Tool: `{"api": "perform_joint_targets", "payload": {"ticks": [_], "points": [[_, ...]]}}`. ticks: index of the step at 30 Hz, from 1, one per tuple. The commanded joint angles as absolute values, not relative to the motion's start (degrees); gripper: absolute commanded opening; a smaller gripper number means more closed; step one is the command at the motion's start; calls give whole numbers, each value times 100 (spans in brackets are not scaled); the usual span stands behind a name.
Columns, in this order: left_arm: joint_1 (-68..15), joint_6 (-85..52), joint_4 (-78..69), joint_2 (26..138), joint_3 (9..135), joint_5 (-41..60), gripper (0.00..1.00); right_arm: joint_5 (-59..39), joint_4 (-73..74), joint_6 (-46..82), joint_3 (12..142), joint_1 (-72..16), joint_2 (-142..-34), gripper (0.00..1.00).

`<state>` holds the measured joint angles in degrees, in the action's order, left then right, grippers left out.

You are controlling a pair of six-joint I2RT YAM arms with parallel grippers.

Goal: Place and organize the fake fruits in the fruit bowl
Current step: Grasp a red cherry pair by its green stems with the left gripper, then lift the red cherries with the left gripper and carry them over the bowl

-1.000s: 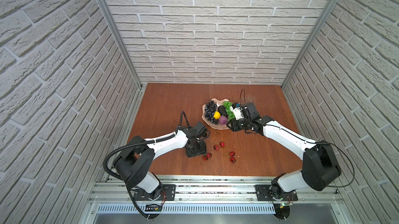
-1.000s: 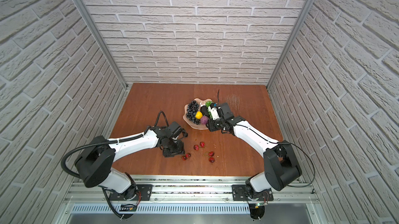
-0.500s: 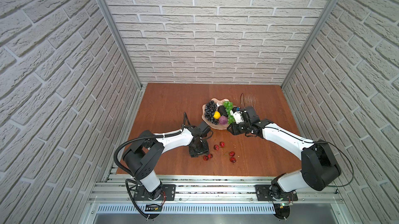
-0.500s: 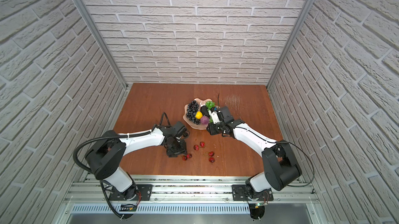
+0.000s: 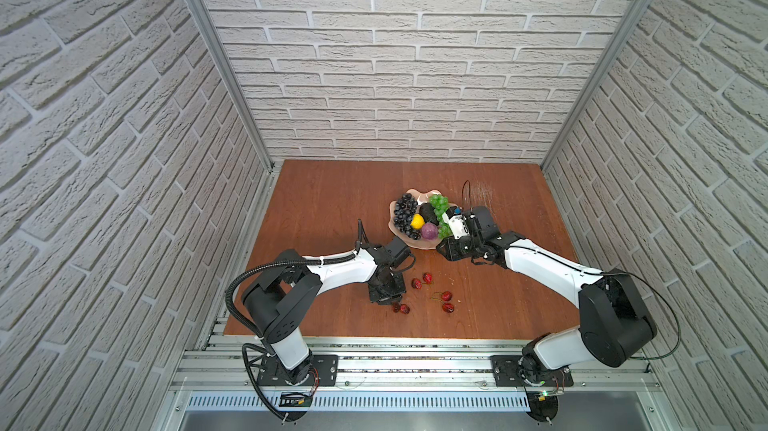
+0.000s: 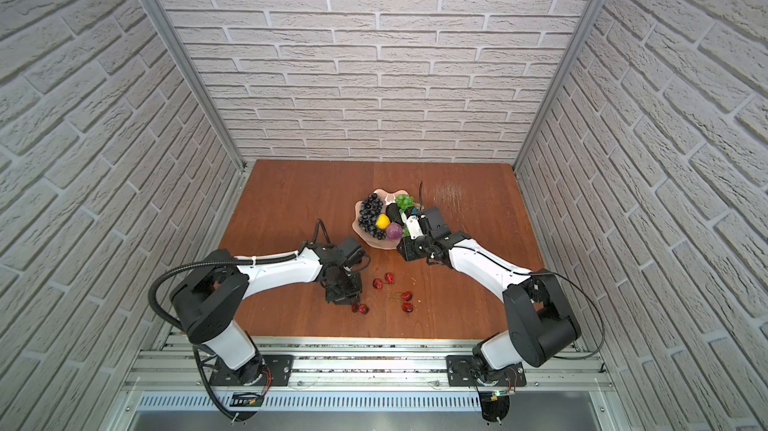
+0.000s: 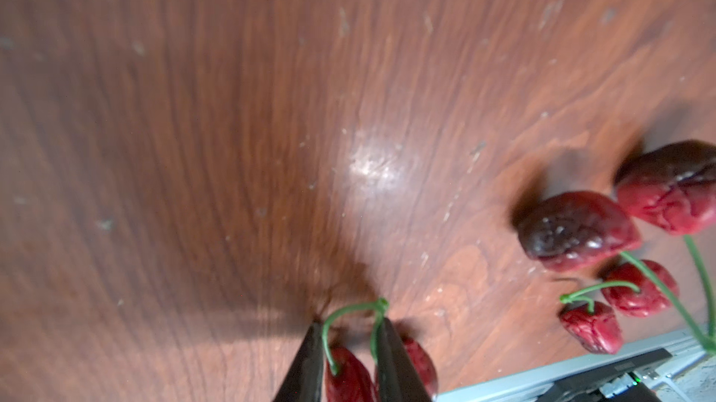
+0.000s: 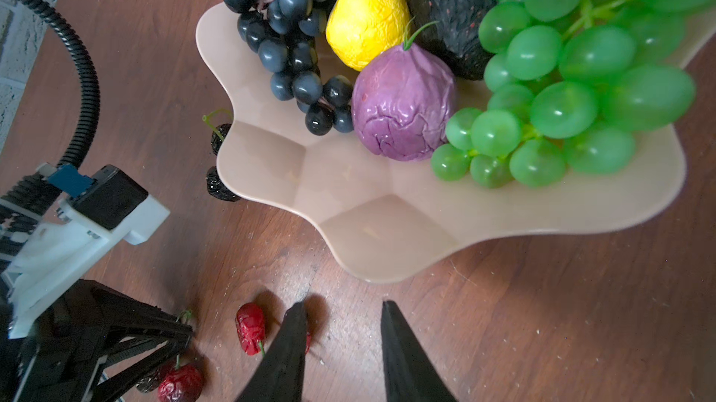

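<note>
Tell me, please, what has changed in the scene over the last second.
The left end effector edged toward the near cherries and closed its jaws on one of them. The right end effector drew back slightly from the bowl, open and empty as before. The fruit in the bowl and the other cherries stayed put.
</note>
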<state>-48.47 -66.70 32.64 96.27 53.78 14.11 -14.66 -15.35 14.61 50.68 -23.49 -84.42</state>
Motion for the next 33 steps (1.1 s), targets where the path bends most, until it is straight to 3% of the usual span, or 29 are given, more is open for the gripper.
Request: {"api": "perform_joint_targets", "payload": {"ticks": [1, 8, 26, 33], "points": [[-4871, -6716, 3104, 9944, 5116, 1147, 21, -1491, -1354, 1430, 4997, -2366, -8278, 34], [-4877, -6438, 2901, 9758, 5142, 892, 5, -1480, -1342, 1484, 5019, -2364, -8269, 34], [-4441, -5062, 2756, 7855, 5218, 337, 1, -1202, -1791, 1415, 5327, -2365, -8050, 34], [-4102, -4311, 2655, 7974, 6048, 354, 1, -1178, -1836, 1578, 5308, -2367, -7890, 34]]}}
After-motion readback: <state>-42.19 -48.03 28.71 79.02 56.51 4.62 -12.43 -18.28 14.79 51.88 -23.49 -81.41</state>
